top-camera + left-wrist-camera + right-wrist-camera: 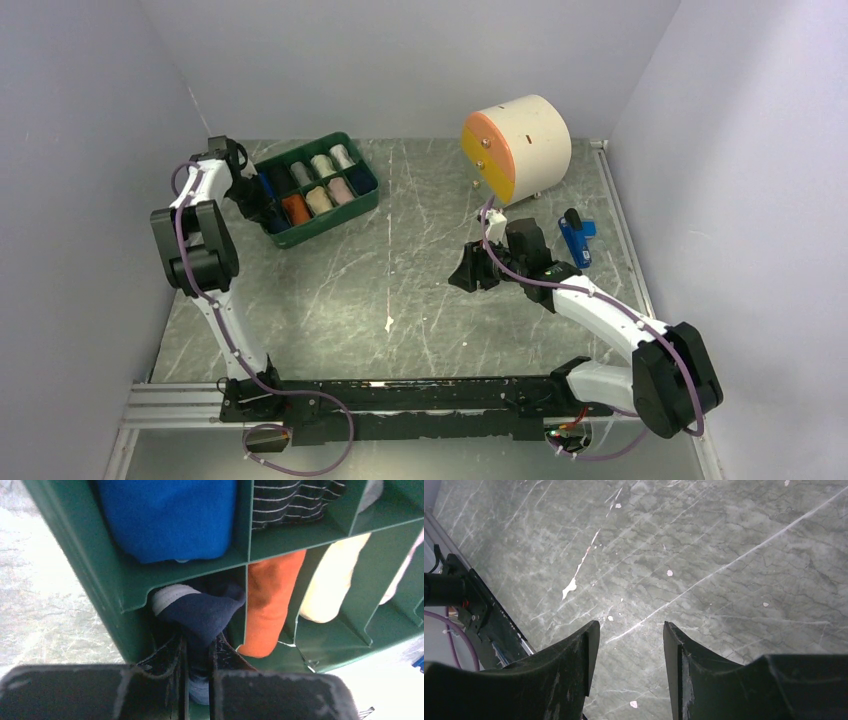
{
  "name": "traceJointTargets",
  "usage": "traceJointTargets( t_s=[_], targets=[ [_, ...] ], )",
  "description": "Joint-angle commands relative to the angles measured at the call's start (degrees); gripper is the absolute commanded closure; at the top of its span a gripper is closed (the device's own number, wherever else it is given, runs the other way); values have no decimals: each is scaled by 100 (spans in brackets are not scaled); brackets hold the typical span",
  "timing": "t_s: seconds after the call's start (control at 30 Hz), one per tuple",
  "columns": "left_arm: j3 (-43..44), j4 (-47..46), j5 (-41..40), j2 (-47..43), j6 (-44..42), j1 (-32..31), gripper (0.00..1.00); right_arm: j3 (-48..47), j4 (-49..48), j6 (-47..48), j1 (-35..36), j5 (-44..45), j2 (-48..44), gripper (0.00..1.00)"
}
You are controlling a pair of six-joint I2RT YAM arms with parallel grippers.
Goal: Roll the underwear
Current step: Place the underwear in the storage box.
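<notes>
The navy blue underwear point(200, 612), with a white trim edge point(167, 596), sits in a corner compartment of the green tray point(110, 580). My left gripper point(197, 645) is shut on its lower fold, with the jaws close together and dark cloth pinched between them. In the compartment beside it stands the orange-rust underwear point(270, 605) as a roll. From above, the left gripper point(262, 208) is at the near-left corner of the tray point(320, 228), next to the orange roll point(296, 209). My right gripper point(462, 272) hangs open and holds nothing point(630, 627) over the bare marble table.
Other tray compartments hold a bright blue roll point(170, 515), a dark striped roll point(295, 500) and a cream roll point(330, 580). A cream drum with an orange face point(520, 145) lies at the back right. Near the right wall sits a small blue object point(575, 240).
</notes>
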State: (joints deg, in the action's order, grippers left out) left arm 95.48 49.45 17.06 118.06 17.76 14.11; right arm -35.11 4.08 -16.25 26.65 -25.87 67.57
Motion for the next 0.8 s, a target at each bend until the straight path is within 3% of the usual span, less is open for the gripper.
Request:
traceJointTargets(
  t_s=[0.0, 0.3, 0.63, 0.77],
  targets=[
    [343, 610, -657, 273, 79, -83, 95, -250, -48, 86, -25, 12, 37, 46],
    [670, 969, -1074, 641, 298, -153, 87, -259, -21, 137, -22, 42, 2, 46],
    [1016, 1017, -1120, 600, 423, -147, 60, -285, 19, 144, -21, 39, 0, 46],
    [1189, 1113, -1140, 482, 454, -152, 57, -277, 20, 140, -23, 46, -3, 46]
  ],
)
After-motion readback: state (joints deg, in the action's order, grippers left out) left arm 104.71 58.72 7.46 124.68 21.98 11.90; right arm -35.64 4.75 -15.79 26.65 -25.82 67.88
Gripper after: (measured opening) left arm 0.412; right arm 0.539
